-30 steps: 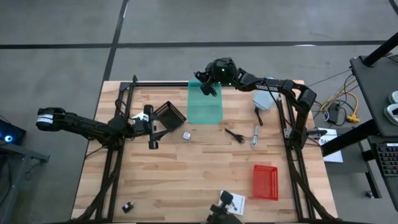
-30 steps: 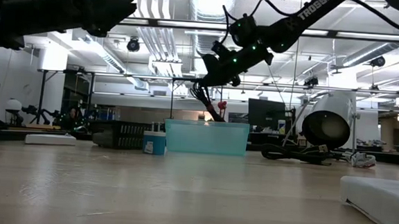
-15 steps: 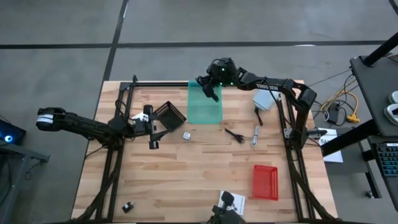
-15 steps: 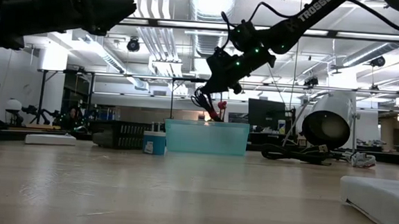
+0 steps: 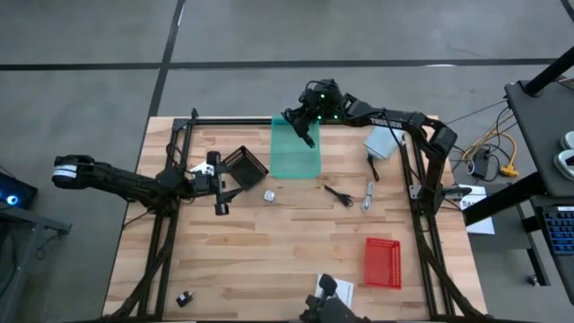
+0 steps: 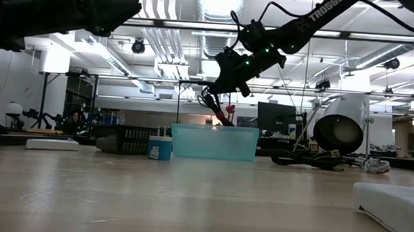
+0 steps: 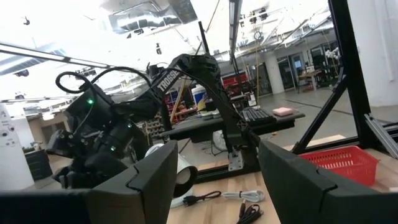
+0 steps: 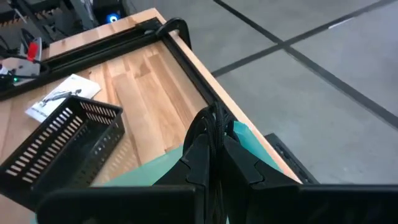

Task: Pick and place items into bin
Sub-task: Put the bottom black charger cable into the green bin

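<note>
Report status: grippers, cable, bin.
Right gripper shut on coiled black cable, above teal bin. Left gripper open, empty, beside black basket. Nothing in the way.

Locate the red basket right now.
High view: the red basket sits on the table's right side toward the near edge, apart from the other items, below the silvery piece and right of the packet.

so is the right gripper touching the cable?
Touching. Right wrist view shows the right gripper shut on the black cable, pinched between its fingers above the teal bin.
</note>
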